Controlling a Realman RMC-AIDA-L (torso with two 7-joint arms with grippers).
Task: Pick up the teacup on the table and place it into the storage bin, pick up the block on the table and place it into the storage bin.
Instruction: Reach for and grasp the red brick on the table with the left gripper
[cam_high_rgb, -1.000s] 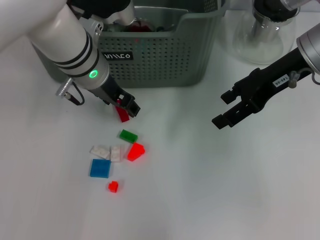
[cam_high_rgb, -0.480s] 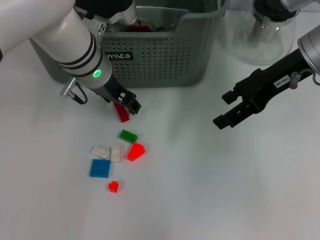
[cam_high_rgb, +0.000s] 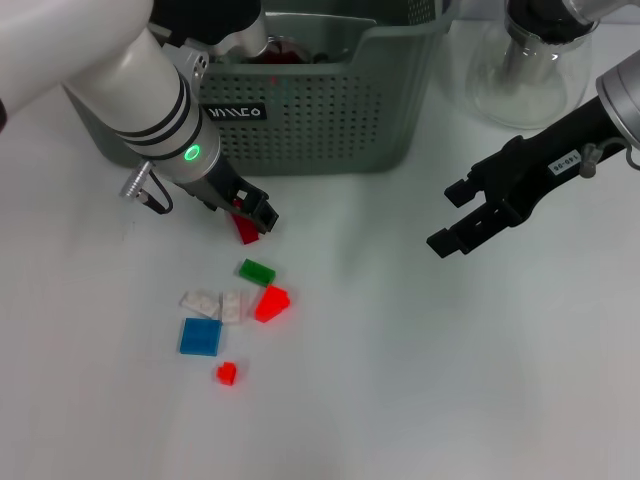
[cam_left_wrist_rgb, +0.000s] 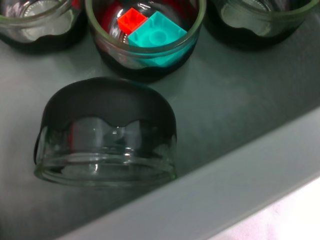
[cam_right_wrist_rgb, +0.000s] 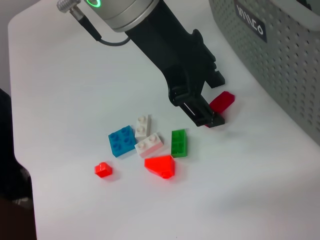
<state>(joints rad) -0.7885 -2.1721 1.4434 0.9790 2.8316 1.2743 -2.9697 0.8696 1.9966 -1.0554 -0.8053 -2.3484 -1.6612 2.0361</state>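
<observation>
Legibly, storage bin (cam_high_rgb: 330, 120) label (cam_high_rgb: 234, 113) white-on-black, unreadable; left gripper (cam_high_rgb: 252, 218) open at dark red block (cam_high_rgb: 246, 230); right gripper (cam_high_rgb: 458, 218) agape.

My left gripper (cam_high_rgb: 258, 214) sits low just in front of the storage bin (cam_high_rgb: 330, 120), right at one block (cam_high_rgb: 245, 229), touching I think. Other blocks (cam_high_rgb: 235, 310) lie nearer me; my right gripper (cam_high_rgb: 450, 218) hangs well right.
</observation>
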